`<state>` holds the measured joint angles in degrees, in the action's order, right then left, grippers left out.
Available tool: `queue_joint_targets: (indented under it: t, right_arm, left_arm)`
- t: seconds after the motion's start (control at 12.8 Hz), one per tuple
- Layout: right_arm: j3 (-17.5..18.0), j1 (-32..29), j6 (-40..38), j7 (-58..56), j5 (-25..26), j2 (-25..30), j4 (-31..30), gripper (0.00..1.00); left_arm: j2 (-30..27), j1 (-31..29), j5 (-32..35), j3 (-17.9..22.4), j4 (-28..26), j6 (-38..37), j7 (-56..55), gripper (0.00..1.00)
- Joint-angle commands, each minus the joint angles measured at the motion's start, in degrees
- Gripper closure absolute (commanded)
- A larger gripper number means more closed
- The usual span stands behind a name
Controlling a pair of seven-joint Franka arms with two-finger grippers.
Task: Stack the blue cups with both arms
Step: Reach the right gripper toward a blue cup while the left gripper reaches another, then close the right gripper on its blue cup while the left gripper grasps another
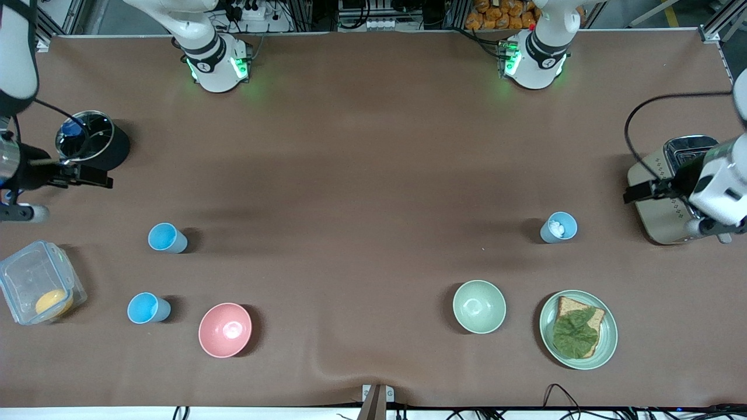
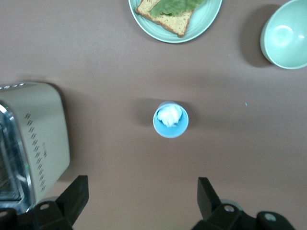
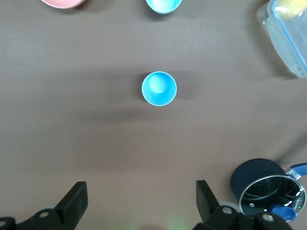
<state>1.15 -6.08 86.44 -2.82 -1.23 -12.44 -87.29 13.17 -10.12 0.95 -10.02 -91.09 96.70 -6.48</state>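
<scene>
Nearer the camera than the toaster, we are finding the grey-blue cup; two sky-blue cups beside the pink bowl. Left gripper and right gripper are hovering, jaws spread. Cups probably light, slippery: pinch the rim wall.

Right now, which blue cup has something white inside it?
The blue cup beside the toaster, at the left arm's end; the other two cups look empty.

White bit in grey-blue cup: unidentifiable
</scene>
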Motion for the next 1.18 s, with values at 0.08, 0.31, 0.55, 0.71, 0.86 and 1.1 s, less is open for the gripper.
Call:
queue_joint_targets:
  t: [0.08,0.31,0.55,0.71,0.86,1.1]
  right_arm:
    - [0.8,-2.7,-0.4,0.5,0.9,-7.4,2.0,0.0]
    - [0.8,-2.6,-0.4,0.0,1.4,-11.4,2.3,0.0]
    - [0.8,-1.9,1.2,0.0,5.5,-14.7,3.1,0.0]
    - [0.9,-1.9,3.9,0.1,5.0,-15.6,3.1,0.0]
    - [1.0,-1.4,6.9,0.1,4.6,-16.6,3.1,0.0]
    - [1.1,0.5,13.2,0.1,4.4,-18.8,3.0,0.0]
  left_arm:
    - [-0.4,-1.5,-0.1,-0.3,-9.0,9.5,1.1,0.0]
    - [1.4,-2.5,0.0,-0.3,-14.1,16.5,1.1,0.0]
    - [4.5,-3.1,0.0,-0.3,-15.0,18.4,1.2,0.0]
    - [4.6,-2.6,0.0,-0.6,-18.3,21.8,1.1,0.0]
    - [4.7,-2.4,0.0,-1.0,-21.0,25.6,1.1,0.04]
    - [4.6,-1.0,0.0,-1.1,-24.4,29.7,1.1,0.18]
